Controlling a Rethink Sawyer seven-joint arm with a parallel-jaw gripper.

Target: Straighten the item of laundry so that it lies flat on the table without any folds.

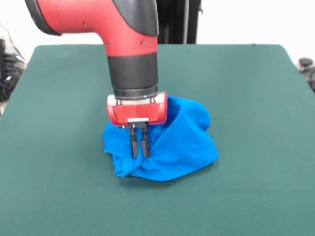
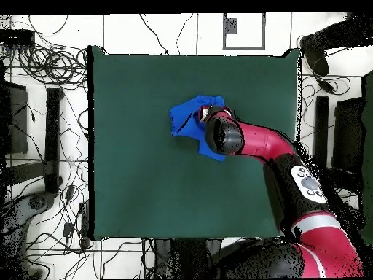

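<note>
The green table point(image 1: 256, 196) is big and mostly bare, with lots of free room on every side of the shirt. The blue shirt point(image 1: 182, 142) sits near the middle in a bunched, crumpled heap, far from all the edges. The gripper point(image 1: 139, 153) comes down at a slant onto the front of the heap, its two black fingers point(image 1: 133, 143) close together and pinching a fold of the shirt. The red arm point(image 2: 255, 140) hangs over the back of the heap. Beyond the table, cables point(image 2: 51, 65) lie on the floor.
</note>
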